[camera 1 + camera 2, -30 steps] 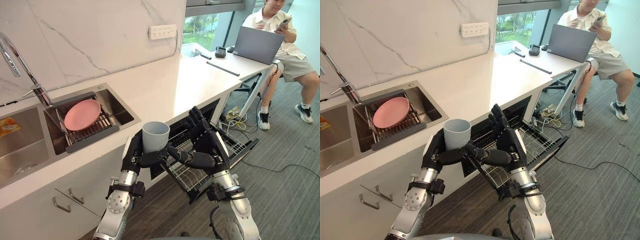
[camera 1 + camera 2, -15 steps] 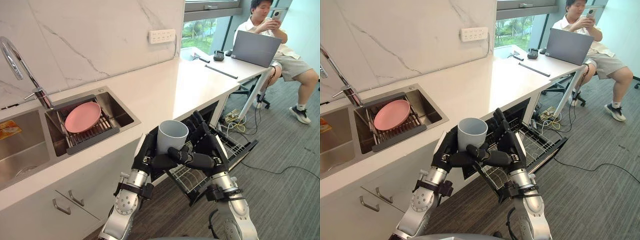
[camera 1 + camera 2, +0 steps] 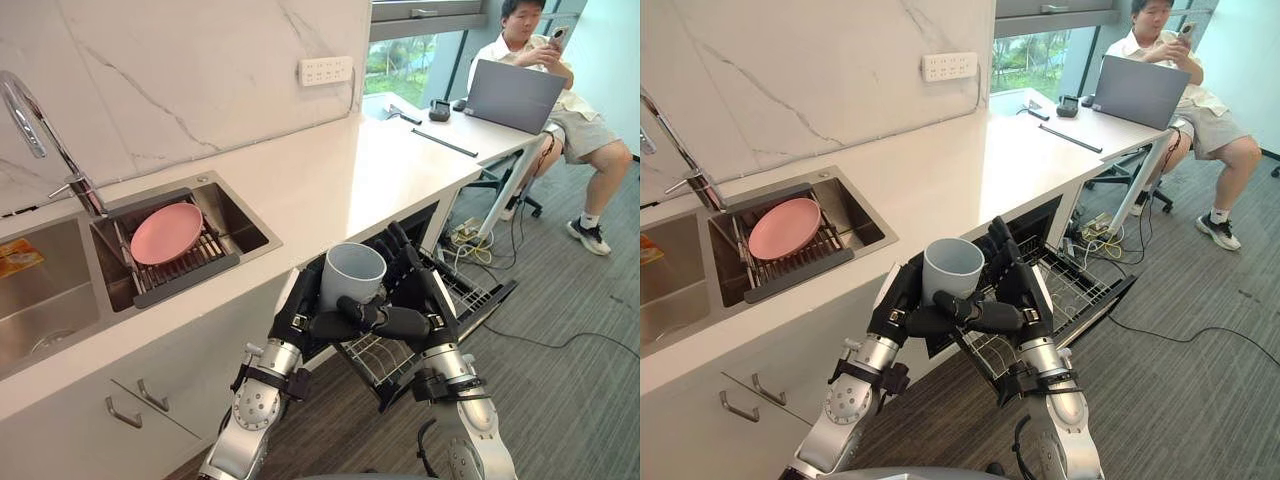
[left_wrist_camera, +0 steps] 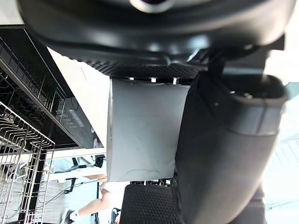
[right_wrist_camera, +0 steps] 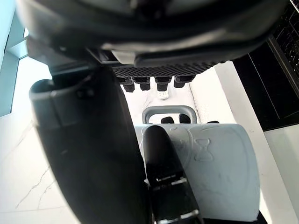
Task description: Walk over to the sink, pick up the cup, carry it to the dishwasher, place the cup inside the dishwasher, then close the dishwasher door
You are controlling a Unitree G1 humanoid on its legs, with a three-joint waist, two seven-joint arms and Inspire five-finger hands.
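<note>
A pale grey cup (image 3: 352, 275) is held upright in front of the counter's edge, above the pulled-out dishwasher rack (image 3: 452, 292). My left hand (image 3: 300, 308) is shut on it, fingers behind and thumb in front; the left wrist view shows the cup (image 4: 142, 130) between them. My right hand (image 3: 418, 300) stands close against the cup's right side, open with straight fingers pointing up and its thumb reaching across the front of the cup toward the left thumb. The right wrist view shows the cup (image 5: 219, 163) just past that hand. The dishwasher door (image 3: 1102, 300) hangs down open under the rack.
Behind and to the left, the sink (image 3: 228, 205) holds a pink plate (image 3: 165, 232) on a drying rack, with a faucet (image 3: 40, 125) beside it. The white counter (image 3: 340, 170) runs to the right. A person (image 3: 560, 90) sits there with a laptop (image 3: 515, 92); cables lie on the floor.
My left hand has carried the cup to the right and slightly up, closing on the right hand over the dishwasher rack. The right hand has barely moved.
</note>
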